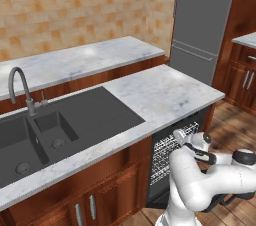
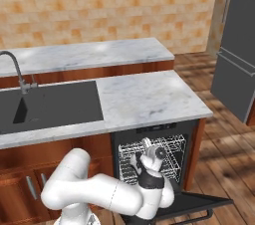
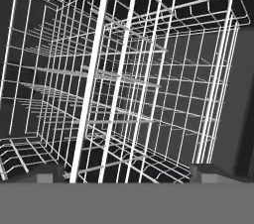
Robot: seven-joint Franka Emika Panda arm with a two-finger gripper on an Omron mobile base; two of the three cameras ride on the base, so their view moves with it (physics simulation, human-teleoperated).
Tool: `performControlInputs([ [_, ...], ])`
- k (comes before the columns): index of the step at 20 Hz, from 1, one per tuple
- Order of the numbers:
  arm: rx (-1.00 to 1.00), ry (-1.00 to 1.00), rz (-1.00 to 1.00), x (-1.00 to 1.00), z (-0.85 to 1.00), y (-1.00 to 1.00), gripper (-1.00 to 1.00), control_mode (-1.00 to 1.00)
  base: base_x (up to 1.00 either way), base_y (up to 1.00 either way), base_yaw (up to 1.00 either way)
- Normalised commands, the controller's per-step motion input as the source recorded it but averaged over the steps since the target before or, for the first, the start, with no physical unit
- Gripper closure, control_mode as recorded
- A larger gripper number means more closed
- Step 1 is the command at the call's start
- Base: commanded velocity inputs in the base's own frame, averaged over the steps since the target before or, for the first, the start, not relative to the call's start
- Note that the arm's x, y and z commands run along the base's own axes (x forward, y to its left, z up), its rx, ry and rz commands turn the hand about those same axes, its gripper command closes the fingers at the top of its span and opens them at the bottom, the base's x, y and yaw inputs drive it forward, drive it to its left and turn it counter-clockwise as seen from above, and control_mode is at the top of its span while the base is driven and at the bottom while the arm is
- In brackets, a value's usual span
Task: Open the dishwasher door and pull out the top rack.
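Kitchen with a marble counter (image 2: 149,97) and dark sink (image 1: 60,125). Below the counter, the dishwasher door (image 2: 199,203) hangs fully open, lying flat near the floor. Inside the cavity sits the rack (image 2: 172,152), a white wire grid. At the rack's front is the tool (image 3: 126,173), fingertips (image 3: 47,173) spread wide to either side of the front wires, gripping nothing.

Kitchen — sink (image 1: 37,135), marble counter (image 1: 160,95), fridge (image 1: 200,25)
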Motion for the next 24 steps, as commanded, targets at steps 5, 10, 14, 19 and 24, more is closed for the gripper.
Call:
performControlInputs([
  [5, 0.03, 0.06, 0.0, 0.03, -0.48, -0.24, -1.0, -1.0, 0.0, 0.0, 0.0],
  [10, 0.07, 0.09, -0.01, 0.0, -0.62, -0.27, -1.0, -1.0, 0.0, 0.0, 0.0],
  [14, 0.38, 0.07, -0.02, 0.0, -0.57, -0.43, -1.0, -1.0, 0.0, 0.0, 0.0],
  [19, 0.68, 0.02, -0.05, -0.05, -0.56, -0.69, -1.0, -1.0, 0.0, 0.0, 0.0],
  [24, 0.6, 0.01, -0.05, -0.01, -0.51, -0.57, -1.0, -1.0, 0.0, 0.0, 0.0],
])
